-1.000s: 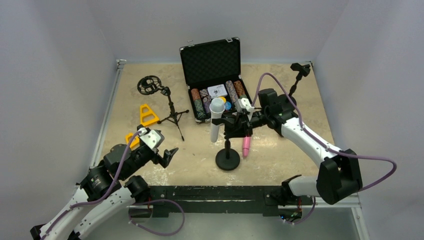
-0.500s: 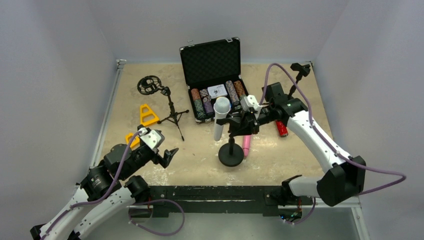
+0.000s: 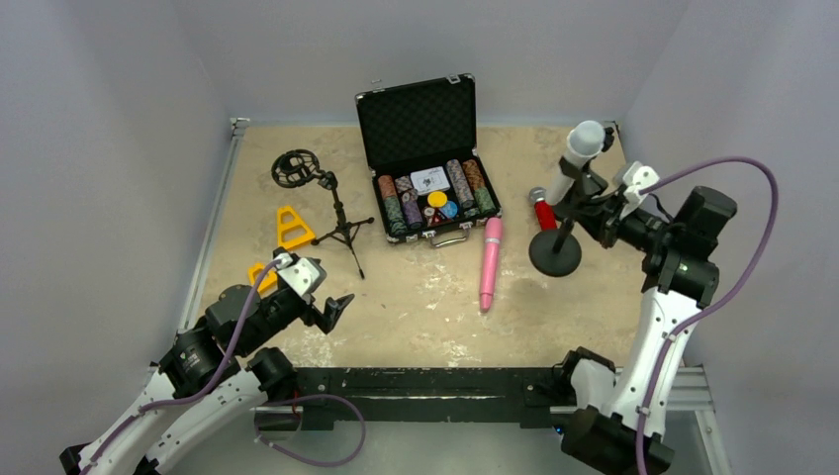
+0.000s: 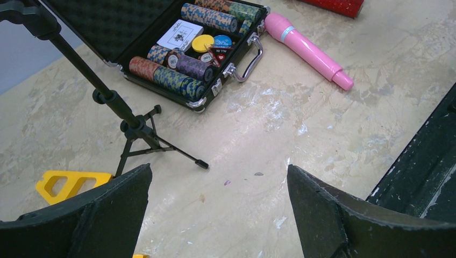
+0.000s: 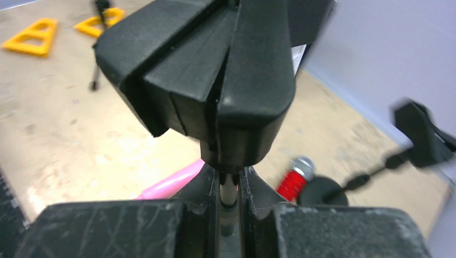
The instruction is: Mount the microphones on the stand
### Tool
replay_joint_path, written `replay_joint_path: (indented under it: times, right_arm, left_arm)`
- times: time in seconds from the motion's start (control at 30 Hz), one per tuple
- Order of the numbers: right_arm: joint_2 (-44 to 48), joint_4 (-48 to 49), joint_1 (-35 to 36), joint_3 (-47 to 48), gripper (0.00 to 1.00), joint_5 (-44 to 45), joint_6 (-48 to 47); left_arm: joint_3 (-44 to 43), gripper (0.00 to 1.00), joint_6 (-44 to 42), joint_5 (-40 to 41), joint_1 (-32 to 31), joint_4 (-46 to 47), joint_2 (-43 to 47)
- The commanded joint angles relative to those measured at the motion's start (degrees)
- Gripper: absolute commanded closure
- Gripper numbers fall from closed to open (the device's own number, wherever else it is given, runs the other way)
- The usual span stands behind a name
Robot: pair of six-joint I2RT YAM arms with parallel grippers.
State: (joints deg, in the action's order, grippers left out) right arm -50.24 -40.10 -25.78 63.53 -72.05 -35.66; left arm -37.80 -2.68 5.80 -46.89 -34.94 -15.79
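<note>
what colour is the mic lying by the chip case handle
The microphone is pink; the left wrist view shows it best.

Robot lab cell: plain grey walls (image 3: 119,99) enclose a beige tabletop (image 3: 416,317).

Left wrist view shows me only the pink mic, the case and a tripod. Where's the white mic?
Observer: The white mic sits atop the round-base stand on the right of the table, head up and tilted.
Operator: Is the right arm free?
Observer: No. The right pincer is shut on that stand's pole.
Operator: And the red mic?
Observer: The red mic lies flat beside the stand's base, not on any stand.
</note>
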Motion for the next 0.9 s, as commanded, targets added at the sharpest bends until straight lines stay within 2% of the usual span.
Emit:
replay_joint_path:
  times: [0.0,0.17,0.33,0.57,0.87]
  right_arm:
    - [-0.8,13.7,-10.8,-0.2,1.0,2.6,10.9]
    - [-1.6,28.5,-16.2,-4.9,1.0,14.2,16.4]
    - [-4.8,39.5,-16.8,-9.4,1.0,21.1,16.5]
    - [-13.7,52.1,-17.1,-12.8,1.0,16.9,16.0]
    - [-19.3,55.4,-17.5,-15.4,1.0,10.9,12.0]
  left_arm:
    - [-0.4,0.01,-1.0,-1.4,0.4,1.5,0.1]
    - [-0.5,0.01,-1.0,-1.8,0.4,1.4,0.3]
    - [-0.6,0.01,-1.0,-2.1,0.4,1.3,0.5]
    - [-0.6,0.01,-1.1,-2.3,0.4,1.3,0.6]
    - [-0.6,0.01,-1.0,-2.3,0.4,1.2,0.6]
